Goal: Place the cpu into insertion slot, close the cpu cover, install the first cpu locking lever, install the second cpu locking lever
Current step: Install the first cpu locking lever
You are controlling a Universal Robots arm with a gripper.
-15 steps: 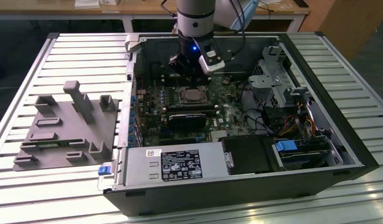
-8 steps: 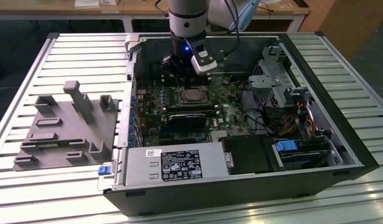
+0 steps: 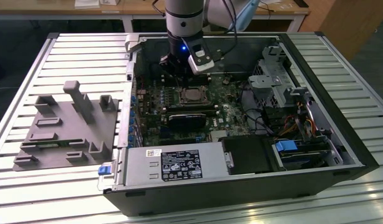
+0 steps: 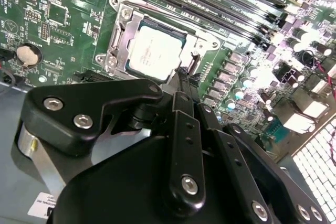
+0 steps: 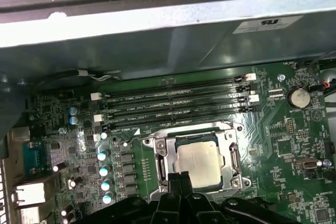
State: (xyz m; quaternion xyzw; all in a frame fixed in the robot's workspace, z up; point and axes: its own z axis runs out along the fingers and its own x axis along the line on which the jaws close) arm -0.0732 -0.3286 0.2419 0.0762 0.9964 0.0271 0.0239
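A table (image 3: 73, 51) of pale metal slats fills most of the exterior view, its ribs running across from the exterior view's left to its right. Behind it stands a desk (image 3: 54, 10) with a light wooden top and white legs (image 3: 126, 23), and a few white items (image 3: 87, 3) lie on it. A brown wooden panel (image 3: 356, 23) rises at the far corner on the exterior view's right. The floor (image 3: 10, 44) between is dark. The light is soft and even, with a bright sheen (image 3: 365, 198) on the nearest slats
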